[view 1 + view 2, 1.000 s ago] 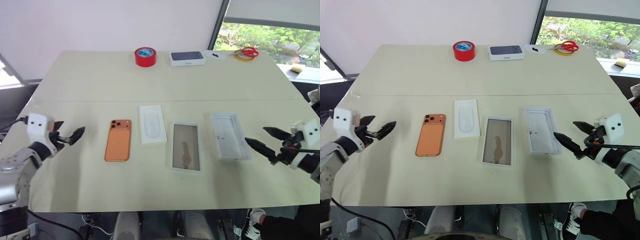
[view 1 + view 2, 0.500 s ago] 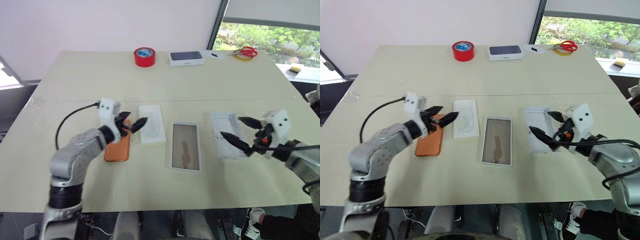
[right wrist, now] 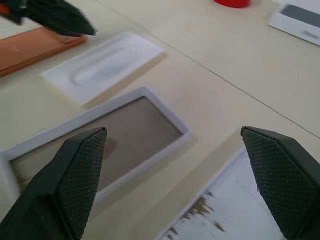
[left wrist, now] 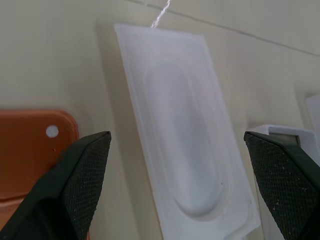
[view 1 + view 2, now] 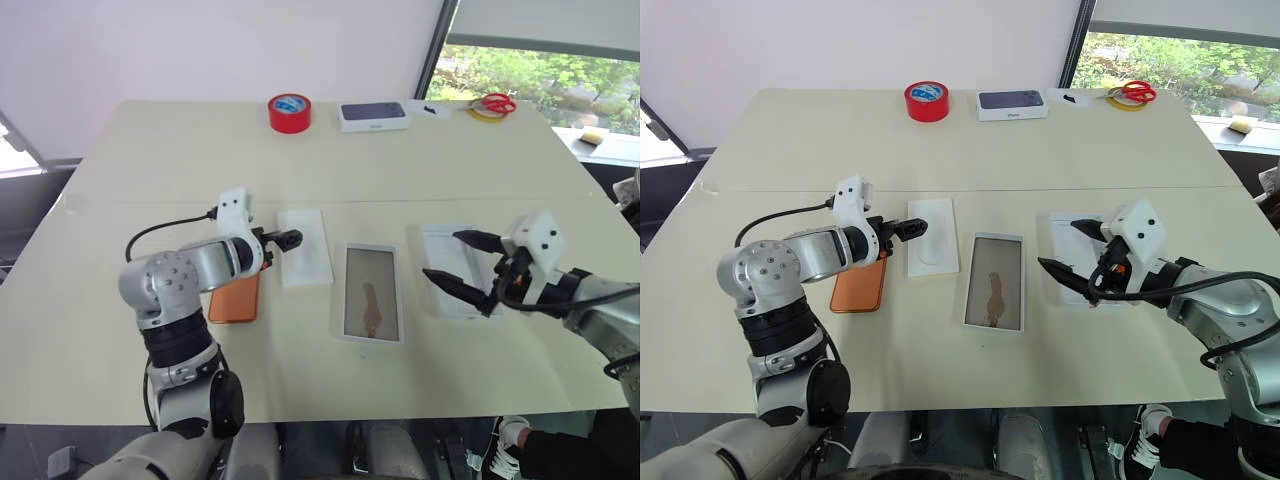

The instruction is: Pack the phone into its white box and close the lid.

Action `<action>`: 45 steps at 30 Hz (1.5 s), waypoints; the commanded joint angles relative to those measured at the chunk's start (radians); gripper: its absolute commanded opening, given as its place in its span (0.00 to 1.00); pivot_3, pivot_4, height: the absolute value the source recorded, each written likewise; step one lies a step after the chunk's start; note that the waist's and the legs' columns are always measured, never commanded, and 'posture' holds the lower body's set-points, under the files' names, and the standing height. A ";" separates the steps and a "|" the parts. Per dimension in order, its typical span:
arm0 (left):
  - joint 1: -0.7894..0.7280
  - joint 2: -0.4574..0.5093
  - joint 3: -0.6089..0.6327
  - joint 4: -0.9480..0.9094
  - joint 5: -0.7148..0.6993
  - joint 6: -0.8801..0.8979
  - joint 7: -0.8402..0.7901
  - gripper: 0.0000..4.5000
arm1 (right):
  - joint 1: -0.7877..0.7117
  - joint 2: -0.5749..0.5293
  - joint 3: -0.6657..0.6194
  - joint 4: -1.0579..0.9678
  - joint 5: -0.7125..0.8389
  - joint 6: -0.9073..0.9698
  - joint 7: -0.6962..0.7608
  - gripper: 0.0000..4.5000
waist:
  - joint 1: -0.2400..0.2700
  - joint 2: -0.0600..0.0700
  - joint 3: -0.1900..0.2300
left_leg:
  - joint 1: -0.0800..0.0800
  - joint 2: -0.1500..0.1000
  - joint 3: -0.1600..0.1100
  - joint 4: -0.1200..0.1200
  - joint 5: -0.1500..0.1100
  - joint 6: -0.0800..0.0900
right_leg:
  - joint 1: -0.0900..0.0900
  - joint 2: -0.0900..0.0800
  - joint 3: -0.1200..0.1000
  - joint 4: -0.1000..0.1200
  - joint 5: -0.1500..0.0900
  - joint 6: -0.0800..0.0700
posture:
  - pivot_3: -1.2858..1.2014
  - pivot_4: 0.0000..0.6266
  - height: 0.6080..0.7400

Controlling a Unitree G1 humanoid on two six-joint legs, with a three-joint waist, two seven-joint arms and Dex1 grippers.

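Phone (image 5: 236, 297) flat on worktop (image 5: 400, 170), left gripper (image 5: 282, 241) above it, right gripper (image 5: 462, 264) over lid (image 5: 455, 272), both jaws spread empty

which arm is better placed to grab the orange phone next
Left, probably. The open left gripper hovers just past the flat orange-copper phone, while the open right gripper hangs over the all-white walled lid, across the shallow white box.
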 commanded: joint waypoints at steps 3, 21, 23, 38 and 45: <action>-0.040 -0.037 0.021 0.035 0.055 0.017 0.020 0.99 | -0.018 -0.017 0.045 -0.071 0.012 0.002 0.021 1.00 | 0.000 0.000 0.000 | 0.000 0.000 0.000 0.000 0.000 0.000 | 0.000 0.000 0.000 0.000 0.000 0.000 | 0.52 0.24 0.93; -0.107 -0.118 0.181 0.107 0.130 0.017 0.011 0.31 | -0.018 0.009 0.119 -0.082 -0.014 -0.025 0.013 1.00 | 0.000 0.000 0.000 | 0.000 0.000 0.000 0.000 0.000 0.000 | 0.000 0.000 0.000 0.000 0.000 0.000 | 0.52 0.24 0.93; -0.110 -0.123 0.193 0.105 0.137 0.017 0.013 0.19 | -0.020 0.008 0.125 -0.090 -0.009 -0.018 0.011 1.00 | 0.000 0.000 0.000 | 0.000 0.000 0.000 0.000 0.000 0.000 | 0.000 0.000 0.000 0.000 0.000 0.000 | 0.52 0.24 0.93; -0.129 -0.103 0.305 0.064 0.013 0.017 -0.046 0.01 | -0.060 -0.146 0.414 -0.147 -0.137 0.071 0.087 1.00 | 0.000 -0.001 0.001 | 0.000 0.000 0.000 0.000 0.000 0.000 | -0.001 0.000 0.000 0.000 0.000 0.000 | 0.52 0.24 0.93; -0.077 -0.011 0.255 0.049 -0.107 0.017 -0.064 0.00 | -0.119 -0.106 0.566 -0.127 -0.204 0.133 0.078 0.95 | -0.001 -0.002 0.001 | 0.000 0.000 -0.002 0.000 0.000 0.000 | 0.000 0.000 0.000 0.000 0.000 0.000 | 0.52 0.24 0.93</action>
